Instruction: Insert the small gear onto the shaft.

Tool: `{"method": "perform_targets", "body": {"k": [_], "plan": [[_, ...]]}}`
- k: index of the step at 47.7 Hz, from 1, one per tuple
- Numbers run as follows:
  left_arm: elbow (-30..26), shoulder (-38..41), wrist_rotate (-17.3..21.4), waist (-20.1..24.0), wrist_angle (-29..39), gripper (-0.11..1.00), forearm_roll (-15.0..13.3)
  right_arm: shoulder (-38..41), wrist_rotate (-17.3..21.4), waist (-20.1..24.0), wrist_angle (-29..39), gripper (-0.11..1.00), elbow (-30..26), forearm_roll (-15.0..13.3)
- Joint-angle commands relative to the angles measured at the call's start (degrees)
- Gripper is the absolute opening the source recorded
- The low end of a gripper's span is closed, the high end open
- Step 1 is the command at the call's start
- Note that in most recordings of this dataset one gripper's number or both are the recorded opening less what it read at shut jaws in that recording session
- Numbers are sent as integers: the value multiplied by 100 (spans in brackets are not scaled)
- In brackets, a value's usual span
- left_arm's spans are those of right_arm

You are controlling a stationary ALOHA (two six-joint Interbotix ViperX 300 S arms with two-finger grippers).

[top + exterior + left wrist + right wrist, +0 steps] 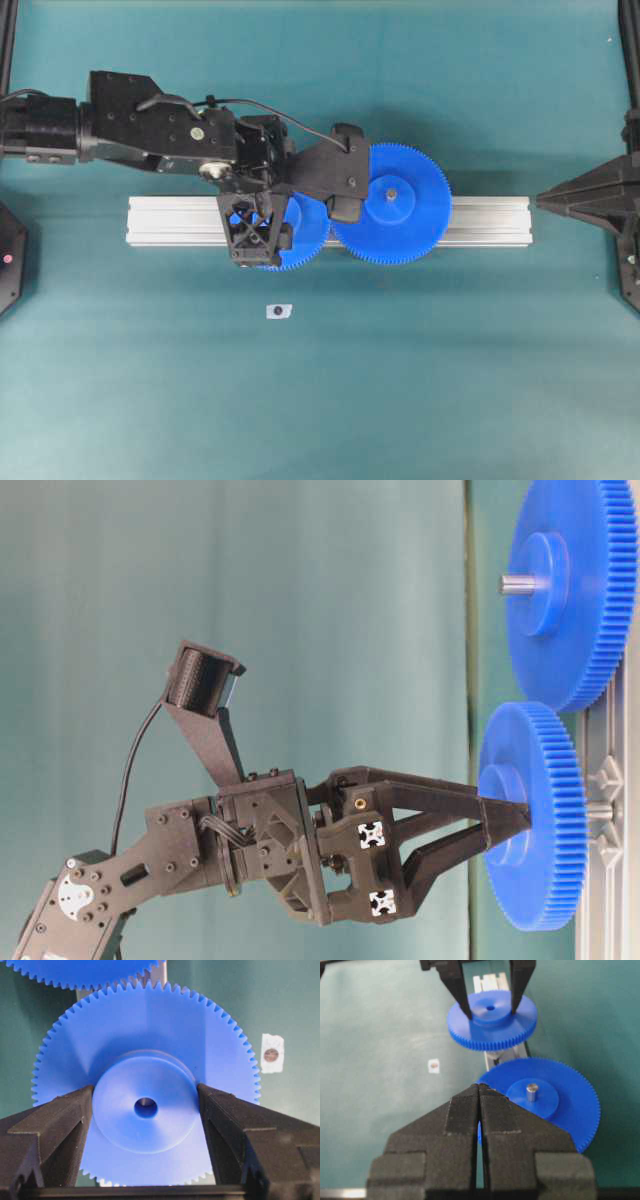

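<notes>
Left tool pinching raised hub of small gear over rail — right tool pressed together, well apart.

matt blue plastic small gear

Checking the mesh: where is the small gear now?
Overhead view, left of centre: the small gear sits over the aluminium rail, beside the larger gear, between the left gripper's fingers.

Teal mat covered the whole table, evenly lit, with black frame posts at the edges.
</notes>
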Motion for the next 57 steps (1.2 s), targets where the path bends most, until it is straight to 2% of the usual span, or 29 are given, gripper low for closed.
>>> {"method": "perform_targets", "body": {"k": [1,13,18,20,57], "plan": [[-220,-132,9,9,123,70,35,26,53,-18,-26,1,-70,0],[-360,-149,-9,-18,264,72,35,26,53,-18,-26,1,-79,0],[-422,-141,-9,-35,264,88,35,26,53,-18,-26,1,-79,0],[-439,-141,0,-35,264,90,35,26,53,-18,-26,1,-79,0],[-483,-237,-53,-88,281,88,35,18,53,-18,-26,1,-97,-9]]}}
